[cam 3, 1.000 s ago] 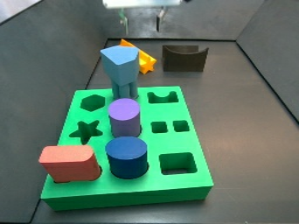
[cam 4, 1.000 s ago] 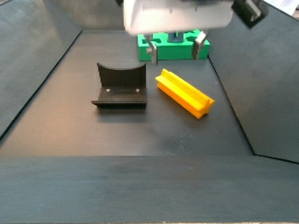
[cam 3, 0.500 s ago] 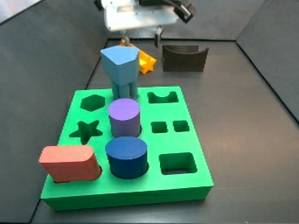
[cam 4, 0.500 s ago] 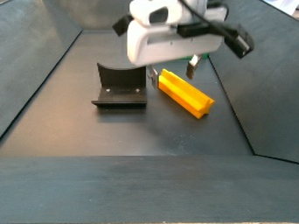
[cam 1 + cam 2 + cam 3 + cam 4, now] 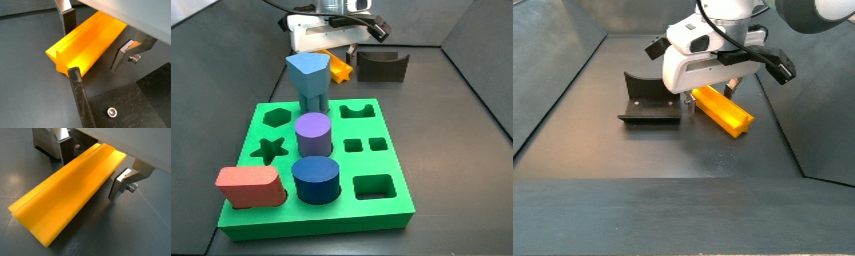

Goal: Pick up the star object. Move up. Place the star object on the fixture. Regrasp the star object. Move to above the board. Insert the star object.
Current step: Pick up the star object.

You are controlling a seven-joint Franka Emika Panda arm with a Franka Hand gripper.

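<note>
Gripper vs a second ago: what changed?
The gripper came down from above the floor to the star object, fingers on either side of it, not visibly clamped. The star object shifted slightly; the fixture and board stayed put.

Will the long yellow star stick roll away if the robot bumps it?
Probably not. The star object lies flat on the floor, and its ridged sides should catch rather than roll. It looks stiff and solid, so it likely won't bend. Its smooth faces might slip a little between the gripper jaws, which sit either side of it.
</note>
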